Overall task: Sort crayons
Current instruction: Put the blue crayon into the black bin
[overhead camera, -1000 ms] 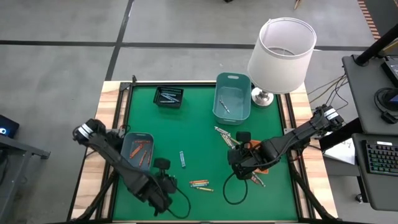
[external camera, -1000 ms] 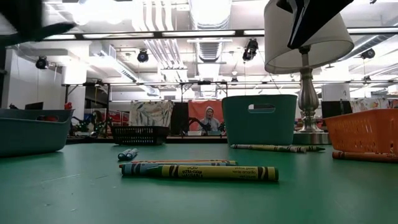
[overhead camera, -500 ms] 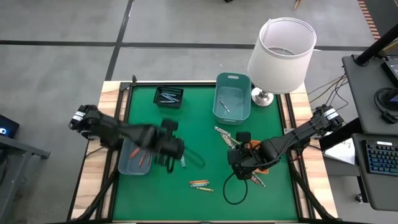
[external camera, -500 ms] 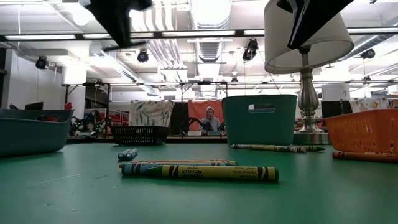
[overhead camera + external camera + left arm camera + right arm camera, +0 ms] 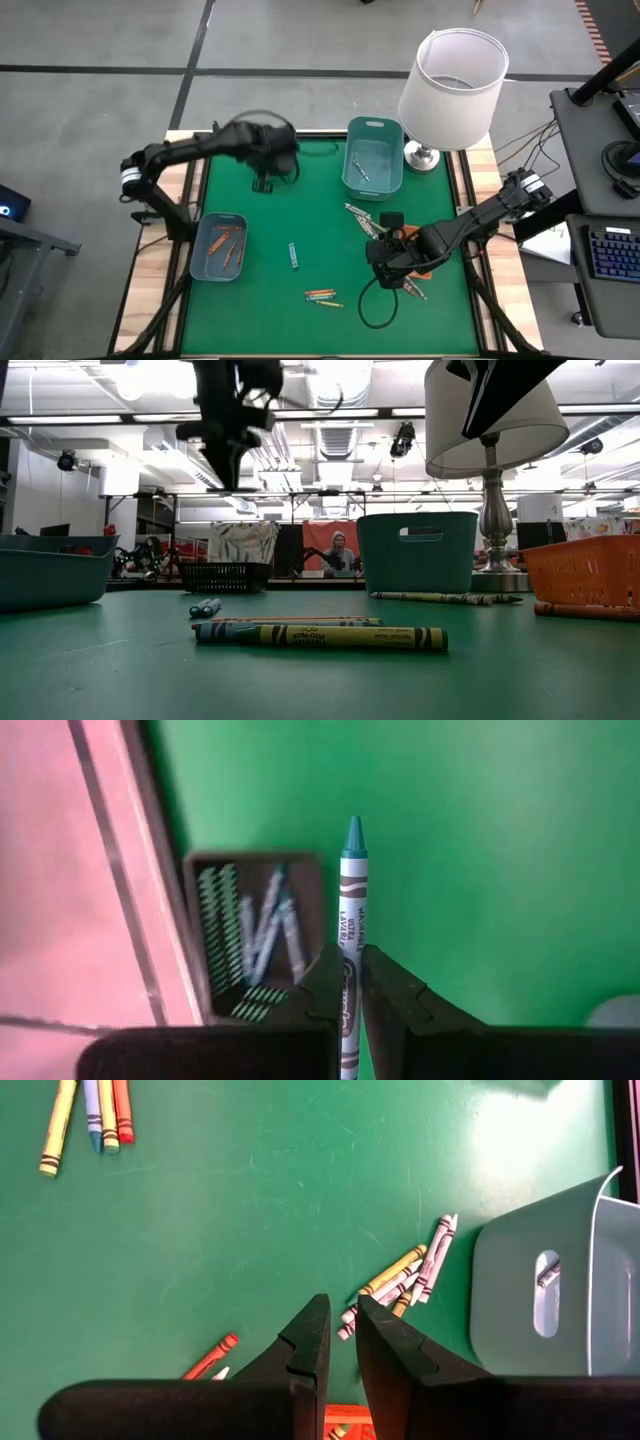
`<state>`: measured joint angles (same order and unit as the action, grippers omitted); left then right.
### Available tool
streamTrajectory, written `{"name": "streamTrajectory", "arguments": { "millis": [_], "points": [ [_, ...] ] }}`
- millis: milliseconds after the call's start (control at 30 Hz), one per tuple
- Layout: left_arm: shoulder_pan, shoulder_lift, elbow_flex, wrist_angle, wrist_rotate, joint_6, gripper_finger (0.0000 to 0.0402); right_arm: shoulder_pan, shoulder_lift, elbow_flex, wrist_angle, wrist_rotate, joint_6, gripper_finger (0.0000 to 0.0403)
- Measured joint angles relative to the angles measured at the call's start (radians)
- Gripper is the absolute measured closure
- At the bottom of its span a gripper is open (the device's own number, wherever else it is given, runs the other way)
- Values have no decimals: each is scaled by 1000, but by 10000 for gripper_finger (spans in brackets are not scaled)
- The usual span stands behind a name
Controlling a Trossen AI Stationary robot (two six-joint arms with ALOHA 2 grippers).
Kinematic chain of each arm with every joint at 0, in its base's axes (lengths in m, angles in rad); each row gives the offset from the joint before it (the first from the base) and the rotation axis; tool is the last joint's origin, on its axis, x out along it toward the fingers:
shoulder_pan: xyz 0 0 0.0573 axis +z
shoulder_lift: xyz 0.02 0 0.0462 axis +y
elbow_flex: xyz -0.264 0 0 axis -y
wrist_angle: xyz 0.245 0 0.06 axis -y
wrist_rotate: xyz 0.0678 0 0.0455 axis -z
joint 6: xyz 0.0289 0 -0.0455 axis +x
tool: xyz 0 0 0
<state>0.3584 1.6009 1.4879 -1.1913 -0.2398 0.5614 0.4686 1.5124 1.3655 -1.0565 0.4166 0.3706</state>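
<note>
Left tool [image 5: 351, 982] gripping one crayon [image 5: 351, 915], two arms

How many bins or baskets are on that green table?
4: a black basket at the far left, a teal bin by the lamp, a grey-blue tray on the left edge, an orange basket near the right arm, mostly hidden from above.

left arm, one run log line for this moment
left end effector: shut on teal crayon | position: above black basket | right end effector: idle near loose crayons

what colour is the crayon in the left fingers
Teal-blue crayon; it shows best in the left wrist view.
</note>
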Motion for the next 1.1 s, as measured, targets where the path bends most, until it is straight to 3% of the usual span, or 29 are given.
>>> {"name": "streamTrajectory", "arguments": {
  "millis": [200,333,533,833,1100],
  "points": [
    [216,20,-14,68,51,133,401,0,0,0,1,2,23,360],
    [287,64,-17,101,74,189,401,-5,0,0,20,3,22,360],
    [337,169,-18,111,72,292,401,-25,0,0,40,3,23,360],
    [369,304,-17,126,43,298,396,-35,0,0,65,2,23,360],
    [370,344,-17,153,0,293,367,-40,0,0,82,3,27,360]
  ]
}}
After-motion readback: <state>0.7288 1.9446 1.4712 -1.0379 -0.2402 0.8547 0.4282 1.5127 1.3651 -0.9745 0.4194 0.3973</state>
